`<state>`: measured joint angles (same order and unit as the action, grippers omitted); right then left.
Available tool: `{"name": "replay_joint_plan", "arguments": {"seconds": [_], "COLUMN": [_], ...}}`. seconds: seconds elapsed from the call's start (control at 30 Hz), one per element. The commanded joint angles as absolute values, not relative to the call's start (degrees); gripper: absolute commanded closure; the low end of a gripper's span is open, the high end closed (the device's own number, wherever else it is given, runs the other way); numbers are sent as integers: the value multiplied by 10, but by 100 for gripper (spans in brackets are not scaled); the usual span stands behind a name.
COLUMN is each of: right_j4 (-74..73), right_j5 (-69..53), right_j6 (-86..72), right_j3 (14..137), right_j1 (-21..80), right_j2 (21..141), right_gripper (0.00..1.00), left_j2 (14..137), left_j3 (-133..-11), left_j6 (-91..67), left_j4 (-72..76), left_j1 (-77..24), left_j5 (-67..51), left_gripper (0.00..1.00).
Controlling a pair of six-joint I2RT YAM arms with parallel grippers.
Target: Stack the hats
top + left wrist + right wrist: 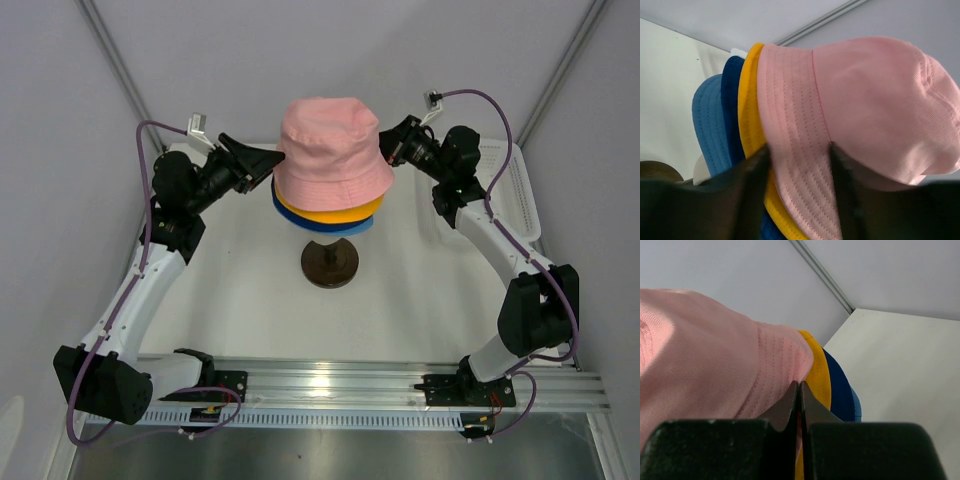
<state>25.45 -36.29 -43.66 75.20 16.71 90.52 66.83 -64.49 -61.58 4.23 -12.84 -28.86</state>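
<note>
Stacked on one stand, the hats show as the pink hat [330,148] on top, then the yellow-orange brim [335,214], the navy brim [732,100] and the light blue brim [350,229]. At the pink hat's left brim, my left gripper [268,160] stands open. In the left wrist view the pink brim [795,150] lies between its fingers [752,185], with the yellow-orange brim [750,115] behind. My right gripper [388,150] is shut at the hat's right side. Its tips [800,385] pinch the edge of the pink brim [775,365].
The stack sits on a stand with a dark round base [330,264] in the middle of the white table [240,290]. A white mesh basket [522,190] lies at the right edge behind the right arm. Grey walls close in the back and sides.
</note>
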Motion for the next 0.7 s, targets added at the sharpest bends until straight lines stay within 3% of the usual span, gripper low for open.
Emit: {"name": "replay_joint_plan", "arguments": {"seconds": [0.0,0.03,0.07,0.17,0.2,0.33,0.4,0.53,0.6,0.63,0.67], "right_j4": [252,251,250,246,241,187,166,115,85,63,62], "right_j5": [-363,-361,-359,-353,-349,-322,-313,-313,-317,-321,-336], "right_j6": [-410,-407,-407,-404,-403,-400,-417,-492,-532,-546,-561], "right_j3": [740,740,738,737,737,745,748,737,735,734,723], "right_j1": [187,187,186,187,187,180,171,115,95,84,69], "right_j2": [892,891,890,889,887,873,861,823,806,790,781], "right_gripper": [100,100,100,100,100,100,93,75,57,43,39], "left_j2": [666,665,664,664,665,664,657,647,641,639,636], "left_j3": [-648,-649,-651,-658,-664,-678,-681,-679,-678,-671,-668], "left_j6": [-638,-638,-638,-630,-619,-577,-553,-527,-516,-512,-506], "left_j4": [99,98,94,82,77,52,41,42,41,40,42], "left_j1": [-133,-133,-133,-133,-133,-134,-133,-136,-140,-146,-149], "left_j5": [-316,-316,-314,-304,-302,-288,-286,-294,-294,-292,-287], "left_gripper": [54,62,75,96,99,99,99,99,99,99,99]}}
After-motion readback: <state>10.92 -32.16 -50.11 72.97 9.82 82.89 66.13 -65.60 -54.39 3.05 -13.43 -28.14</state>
